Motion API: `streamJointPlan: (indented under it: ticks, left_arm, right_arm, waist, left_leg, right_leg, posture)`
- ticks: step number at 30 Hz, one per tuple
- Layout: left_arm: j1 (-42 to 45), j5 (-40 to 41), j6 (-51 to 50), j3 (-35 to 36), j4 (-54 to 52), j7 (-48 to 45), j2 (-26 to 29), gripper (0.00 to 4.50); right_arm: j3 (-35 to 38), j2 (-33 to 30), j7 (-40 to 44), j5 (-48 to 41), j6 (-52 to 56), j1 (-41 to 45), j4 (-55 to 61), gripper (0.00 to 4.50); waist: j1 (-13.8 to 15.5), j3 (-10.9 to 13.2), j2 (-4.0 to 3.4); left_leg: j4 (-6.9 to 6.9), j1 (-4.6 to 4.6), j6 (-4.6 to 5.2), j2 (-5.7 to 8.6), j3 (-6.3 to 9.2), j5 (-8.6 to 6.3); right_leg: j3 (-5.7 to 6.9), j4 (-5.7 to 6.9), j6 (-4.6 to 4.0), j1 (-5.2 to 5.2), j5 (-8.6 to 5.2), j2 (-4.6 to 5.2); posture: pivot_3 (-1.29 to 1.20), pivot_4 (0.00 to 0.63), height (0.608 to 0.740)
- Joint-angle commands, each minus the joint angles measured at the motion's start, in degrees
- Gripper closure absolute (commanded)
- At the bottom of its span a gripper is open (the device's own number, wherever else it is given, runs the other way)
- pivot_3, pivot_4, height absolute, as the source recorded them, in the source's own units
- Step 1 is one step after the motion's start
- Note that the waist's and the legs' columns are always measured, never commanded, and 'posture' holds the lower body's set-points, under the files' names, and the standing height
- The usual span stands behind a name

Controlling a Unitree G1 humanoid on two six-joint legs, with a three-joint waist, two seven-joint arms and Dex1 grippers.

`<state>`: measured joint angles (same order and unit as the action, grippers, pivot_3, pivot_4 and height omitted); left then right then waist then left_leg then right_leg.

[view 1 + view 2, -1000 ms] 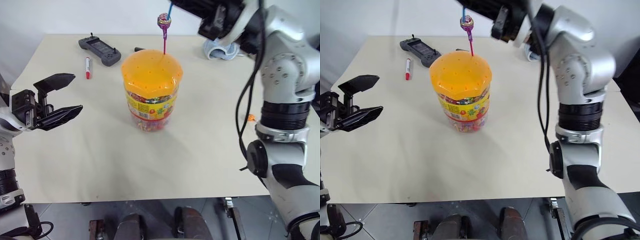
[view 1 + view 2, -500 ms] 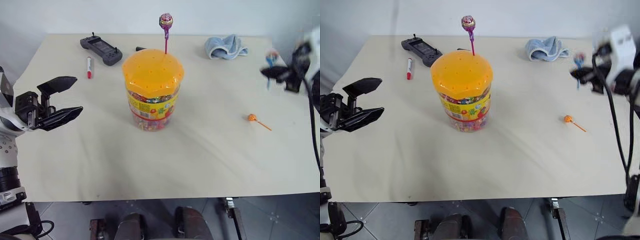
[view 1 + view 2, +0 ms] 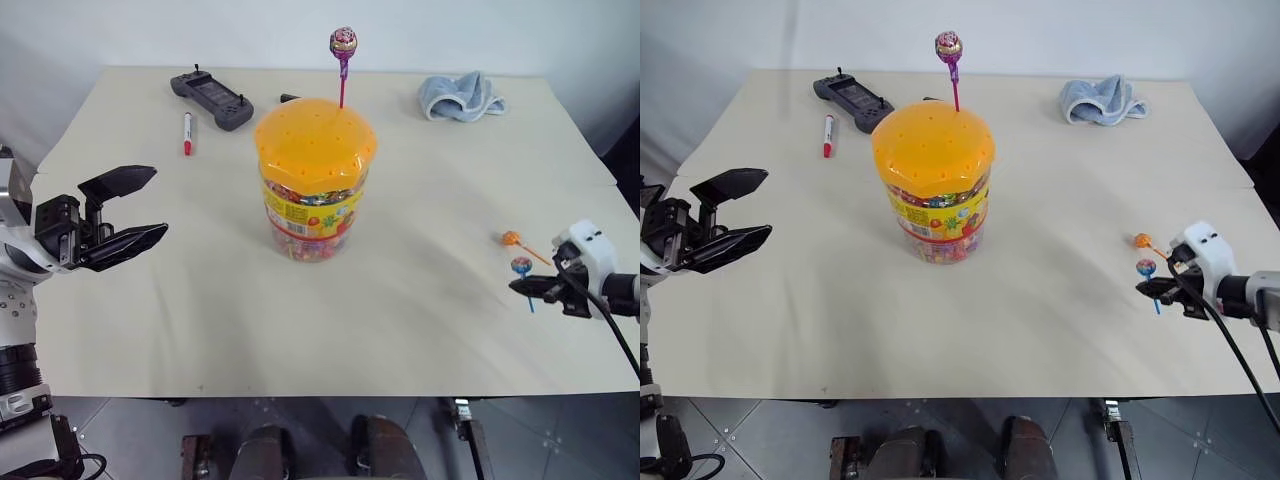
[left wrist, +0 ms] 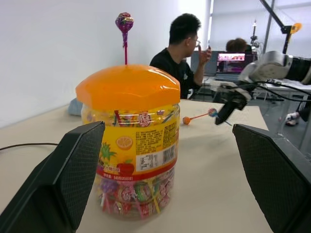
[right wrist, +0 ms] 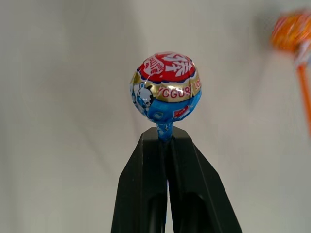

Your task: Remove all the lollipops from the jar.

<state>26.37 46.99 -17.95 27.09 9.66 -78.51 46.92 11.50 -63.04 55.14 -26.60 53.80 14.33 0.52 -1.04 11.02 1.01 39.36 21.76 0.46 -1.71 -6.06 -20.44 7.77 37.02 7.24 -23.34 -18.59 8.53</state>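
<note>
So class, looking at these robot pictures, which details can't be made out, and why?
- Left wrist view: the jar hides the table behind it.
- Right wrist view: closed fingers hide the blue lollipop stick.
- Head views: jar label print is too small to read.

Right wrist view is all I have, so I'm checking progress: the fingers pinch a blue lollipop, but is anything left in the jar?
Observer: Yes, the purple lollipop stands in the jar lid.
Operator: Is that blur beside me another one?
Observer: It's the orange lollipop, lying on the table near your right gripper, which holds the blue lollipop.
Operator: And the left gripper?
Observer: The left gripper is open, off beside the jar.
</note>
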Motion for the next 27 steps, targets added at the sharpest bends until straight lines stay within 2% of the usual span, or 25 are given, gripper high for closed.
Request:
streamJointPlan:
  ticks: [1,2,5,10,16,18,21,24,27]
  left_arm:
    - [-0.3,1.1,-0.2,2.0,-2.3,0.3,1.1,0.00]
    - [-0.3,1.1,-0.3,2.0,-2.4,0.3,1.1,0.00]
    - [-0.1,1.1,-0.2,1.9,-2.4,0.5,0.9,0.00]
    - [0.1,1.1,-0.1,1.7,-2.3,0.5,0.7,0.00]
    - [0.0,1.1,-0.2,1.7,-2.5,0.6,0.7,0.00]
    - [0.1,1.1,-0.1,1.7,-2.3,0.5,0.7,0.00]
    - [0.5,0.9,0.0,1.4,-1.8,0.2,0.7,0.00]
    - [1.2,0.7,0.4,1.0,-1.1,0.0,0.6,0.00]
    - [2.0,0.5,0.7,0.5,-0.5,-0.2,0.2,0.00]
  right_arm:
    - [0.7,-0.4,-1.1,0.7,-0.5,1.4,0.5,4.47]
    - [0.4,0.0,-1.6,0.9,-0.5,1.9,0.1,4.47]
    - [-0.5,1.1,-3.0,2.0,-0.9,2.9,-0.7,3.79]
    - [-0.4,2.2,-4.5,2.2,-0.4,2.9,-0.3,2.05]
    - [2.4,0.6,-2.9,0.8,0.2,0.2,3.3,0.02]
    - [5.3,-0.4,-0.3,-1.2,-1.1,0.2,6.1,0.02]
    - [8.6,-1.0,2.5,-6.5,-0.7,5.2,11.0,0.02]
    - [7.5,0.4,1.6,-7.4,-2.0,9.4,12.9,0.02]
    - [5.9,5.0,-0.6,-11.0,-2.2,17.3,15.4,0.02]
  waist:
    - [0.2,0.0,0.00]
    - [0.2,0.0,0.00]
    - [0.5,0.0,0.00]
    - [1.0,0.0,0.00]
    - [1.1,0.0,0.00]
    - [1.0,0.0,0.00]
    - [1.0,0.0,-0.02]
    - [0.8,0.0,0.01]
    - [0.8,0.0,0.01]
  left_leg:
    - [0.05,0.00,0.00,0.00,-0.01,0.00]
    - [0.06,0.00,0.00,-0.01,0.00,0.00]
    - [0.15,0.00,0.00,-0.04,0.00,0.00]
    - [0.19,0.04,0.00,-0.02,-0.02,0.00]
    - [0.51,0.41,0.01,-0.03,0.23,-0.01]
    - [0.52,0.41,0.01,-0.03,0.23,-0.01]
    - [0.53,0.41,0.01,-0.04,0.23,-0.01]
    - [0.56,0.41,0.01,-0.10,0.31,-0.01]
    - [0.60,0.42,0.01,-0.09,0.31,-0.01]
  right_leg:
    - [-0.03,0.00,0.00,0.00,0.00,0.00]
    - [-0.04,0.00,0.00,0.00,0.00,0.00]
    - [-0.03,0.01,0.00,0.01,0.00,-0.02]
    - [-0.02,0.01,0.00,0.02,0.00,-0.01]
    - [0.20,0.01,0.01,-0.03,0.00,-0.01]
    - [0.21,0.01,0.01,-0.03,0.00,-0.02]
    - [0.20,0.01,0.01,-0.04,0.00,-0.02]
    - [0.21,0.02,0.01,-0.02,0.00,-0.08]
    - [0.22,0.03,0.01,-0.01,0.01,-0.08]
  posture:
    - [0.00,0.150,0.740]
    - [0.00,0.150,0.740]
    - [0.00,0.150,0.740]
    - [0.00,0.150,0.740]
    - [0.00,0.150,0.740]
    - [0.00,0.150,0.740]
    - [0.00,0.150,0.740]
    - [0.00,0.150,0.740]
    - [0.00,0.150,0.740]
